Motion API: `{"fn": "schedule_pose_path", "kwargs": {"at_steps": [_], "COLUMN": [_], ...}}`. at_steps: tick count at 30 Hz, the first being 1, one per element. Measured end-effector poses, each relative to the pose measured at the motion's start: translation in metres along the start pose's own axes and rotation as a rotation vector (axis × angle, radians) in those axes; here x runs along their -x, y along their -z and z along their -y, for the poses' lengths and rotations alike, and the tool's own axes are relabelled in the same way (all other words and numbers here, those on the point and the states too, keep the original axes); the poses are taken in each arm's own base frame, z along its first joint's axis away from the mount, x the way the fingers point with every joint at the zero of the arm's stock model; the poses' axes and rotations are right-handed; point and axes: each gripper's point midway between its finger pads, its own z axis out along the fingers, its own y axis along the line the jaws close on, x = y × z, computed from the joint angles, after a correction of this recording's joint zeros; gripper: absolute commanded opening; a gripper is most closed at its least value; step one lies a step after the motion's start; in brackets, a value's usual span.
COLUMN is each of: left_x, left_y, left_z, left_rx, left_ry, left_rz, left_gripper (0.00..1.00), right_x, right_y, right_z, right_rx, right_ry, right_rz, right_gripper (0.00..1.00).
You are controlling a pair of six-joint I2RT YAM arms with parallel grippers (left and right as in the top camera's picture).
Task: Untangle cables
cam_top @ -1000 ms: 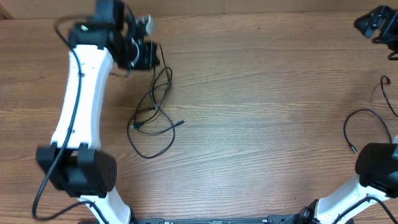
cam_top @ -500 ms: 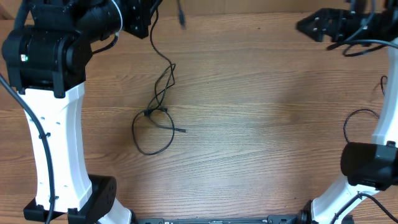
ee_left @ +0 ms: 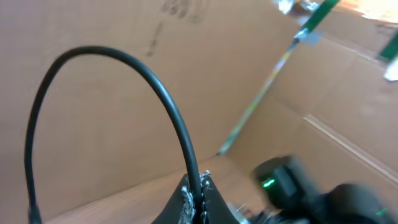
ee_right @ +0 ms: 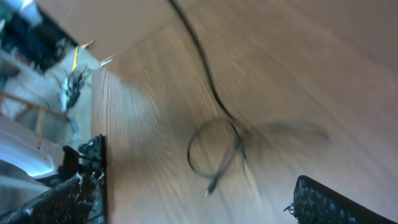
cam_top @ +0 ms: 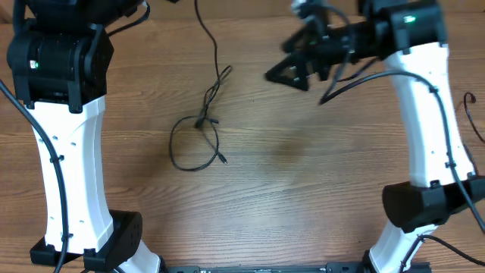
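A thin black cable (cam_top: pixel 215 89) hangs from the top edge down to the table. It ends in a knot and a loop (cam_top: pixel 194 149) lying on the wood. My left gripper (ee_left: pixel 199 188) is shut on this cable, which arcs above the jaws (ee_left: pixel 124 60) in the left wrist view. The gripper holds it high, past the top of the overhead view. My right gripper (cam_top: pixel 291 73) hovers in the air to the right of the hanging cable, open and empty. In the blurred right wrist view its fingers (ee_right: pixel 196 186) are spread wide above the loop (ee_right: pixel 214 149).
A second black cable (cam_top: pixel 471 114) lies at the table's right edge. The white left arm (cam_top: pixel 70 152) stands along the left side and the right arm (cam_top: pixel 424 114) along the right. Cardboard walls stand behind the table.
My left gripper has lifted the cable, dragging the loop up and to the right and tightening it. My right arm has swung from the far right corner to the middle, near the cable.
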Motion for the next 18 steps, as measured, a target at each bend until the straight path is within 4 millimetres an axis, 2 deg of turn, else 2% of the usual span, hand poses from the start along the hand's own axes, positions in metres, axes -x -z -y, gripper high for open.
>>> {"fn": "schedule_pose_path", "kwargs": {"at_steps": [4, 9, 12, 13, 18], "left_x": [0.006, 0.012, 0.014, 0.016, 0.018], "left_y": [0.001, 0.003, 0.004, 0.004, 0.007], "left_z": [0.016, 0.031, 0.037, 0.039, 0.041], "left_rx": [-0.083, -0.161, -0.192, -0.202, -0.222], "left_ry": [0.071, 0.104, 0.129, 0.136, 0.15], "left_rz": [0.01, 0.016, 0.015, 0.017, 0.015], "left_gripper": [0.04, 0.04, 0.04, 0.04, 0.04], "right_x": [0.025, 0.051, 0.055, 0.055, 0.045], "right_y": [-0.03, -0.053, -0.063, -0.066, -0.078], "right_z": [-0.024, -0.036, -0.037, -0.037, -0.028], "right_rx": [0.047, 0.037, 0.038, 0.04, 0.047], "right_ry": [0.162, 0.222, 0.201, 0.191, 0.116], "right_rz": [0.038, 0.086, 0.093, 0.089, 0.056], "right_gripper": [0.97, 0.94, 0.83, 0.56, 0.07]}}
